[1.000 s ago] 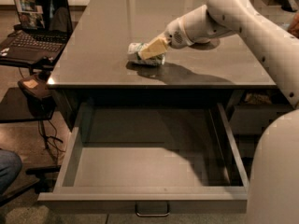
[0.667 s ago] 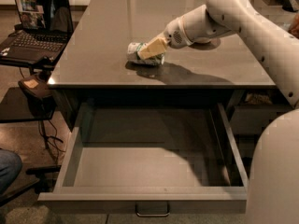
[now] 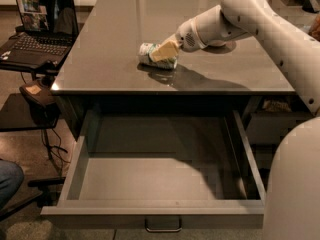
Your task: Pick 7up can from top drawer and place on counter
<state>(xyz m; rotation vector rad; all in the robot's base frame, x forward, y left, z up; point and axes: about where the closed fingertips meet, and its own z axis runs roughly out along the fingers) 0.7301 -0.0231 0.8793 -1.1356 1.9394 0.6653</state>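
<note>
The 7up can (image 3: 147,53) lies on its side on the grey counter (image 3: 120,19), near the middle of its front half. My gripper (image 3: 163,54) reaches in from the right on the white arm (image 3: 240,14). It is opening around the can, with a tan finger (image 3: 166,48) across the can's front. The can rests on or just above the counter surface, with its shadow right under it. The top drawer (image 3: 150,209) stands pulled fully open below the counter. Nothing is in it, and its loop handle (image 3: 163,228) is at the front.
An open laptop (image 3: 42,21) sits on a small dark table at the left. Cables and a chair base lie on the floor below it. A person's knee (image 3: 7,184) is at the bottom left. My white body (image 3: 295,184) fills the bottom right.
</note>
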